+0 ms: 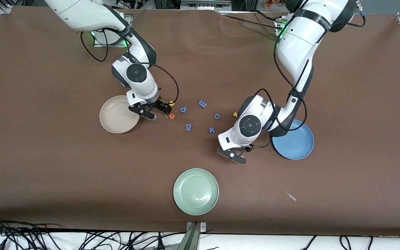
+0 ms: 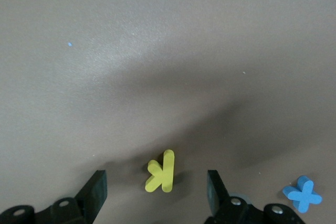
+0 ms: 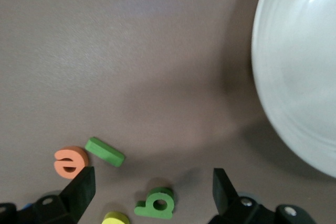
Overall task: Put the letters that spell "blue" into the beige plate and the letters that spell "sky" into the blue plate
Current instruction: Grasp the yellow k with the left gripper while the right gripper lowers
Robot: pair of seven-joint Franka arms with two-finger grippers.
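My left gripper hangs low over the table between the blue plate and the green plate, open. Its fingers stand on either side of the yellow k without touching it. Another small yellow letter lies beside the left arm's wrist. My right gripper is open beside the beige plate, low over the dark green b, which lies between its fingers. Close by lie the light green l, the orange e and the yellow u.
Blue letters p, m, o, g and x are scattered between the two grippers. A pale green plate sits nearest the front camera. A small white scrap lies toward the left arm's end.
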